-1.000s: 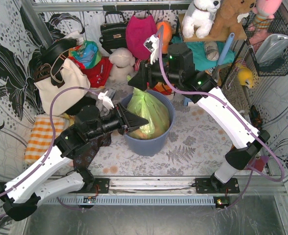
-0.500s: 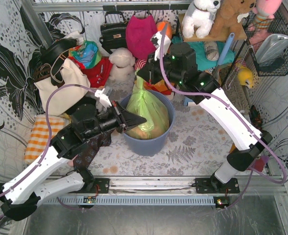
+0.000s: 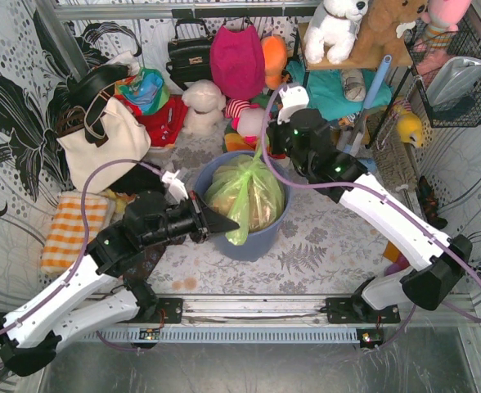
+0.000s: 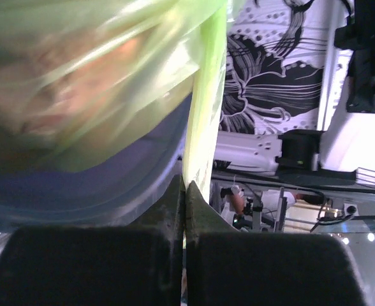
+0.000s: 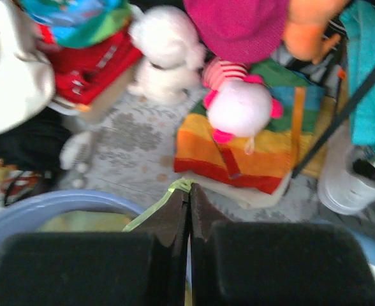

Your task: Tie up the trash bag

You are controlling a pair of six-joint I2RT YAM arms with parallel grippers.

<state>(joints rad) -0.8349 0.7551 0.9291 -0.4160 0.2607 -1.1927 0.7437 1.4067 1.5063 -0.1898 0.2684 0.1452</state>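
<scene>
The lime-green trash bag (image 3: pixel 244 192) sits in the blue-grey round bin (image 3: pixel 257 239), orange-brown paper showing through. My left gripper (image 3: pixel 231 223) is shut on a strip of the bag (image 4: pixel 203 121) that hangs over the bin's near rim. My right gripper (image 3: pixel 267 147) is shut on a thin twisted strip of the bag (image 5: pixel 168 199) drawn tight over the bin's far rim. The bag (image 4: pixel 92 70) fills the upper left of the left wrist view.
A white tote bag (image 3: pixel 101 139) stands at the left. Plush toys, a pink bag (image 3: pixel 236 57) and a rainbow cloth (image 5: pixel 251 143) crowd the back. An orange checked towel (image 3: pixel 73 229) lies at the left. A wire basket (image 3: pixel 461 74) hangs at the right.
My right gripper has come down and to the right, lowering its strip from high above the bin to the far rim. The bag has sunk and spread. My left gripper has shifted slightly forward.
</scene>
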